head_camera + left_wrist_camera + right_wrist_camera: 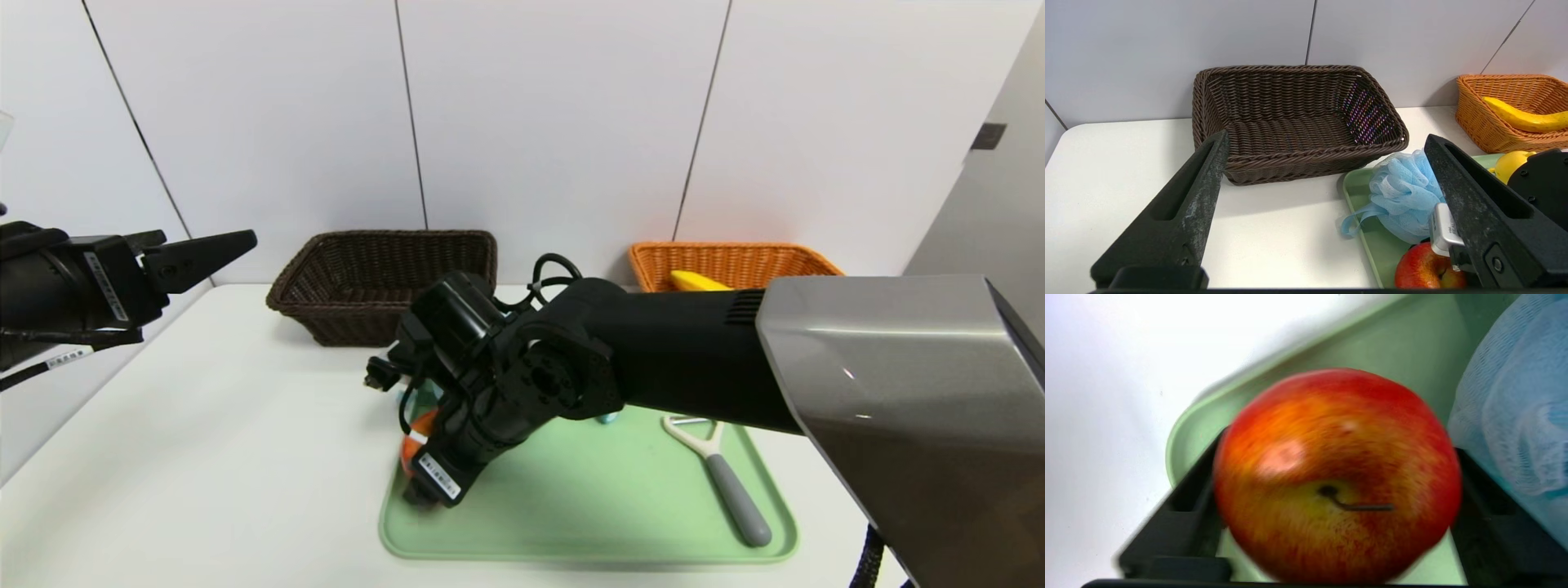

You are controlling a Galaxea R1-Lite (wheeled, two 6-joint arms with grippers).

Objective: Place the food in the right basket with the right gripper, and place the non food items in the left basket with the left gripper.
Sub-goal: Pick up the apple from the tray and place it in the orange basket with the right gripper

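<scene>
head view: banana (698, 282) already in the orange basket (735, 263); peeler (722, 478) waiting on the green tray (588, 506); right hand (424, 494) down at the tray's near-left corner. left wrist view: left hand (1323, 196) wide open, idle beside the empty dark basket (1294, 122); sponge (1404, 192) and duck (1508, 163) unsorted. right wrist view: apple (1337, 473) between the right hand's fingers (1180, 502), grip unclear.

Right arm (678, 351): matte black, vented, under a silver-grey angular shell; round bolted joint, black cable looped behind the claw. Right gripper (424, 482): black, white label just above the tips. Left gripper (204, 253): black pointed fingers (1184, 220), scuffed inner faces, white label behind.
</scene>
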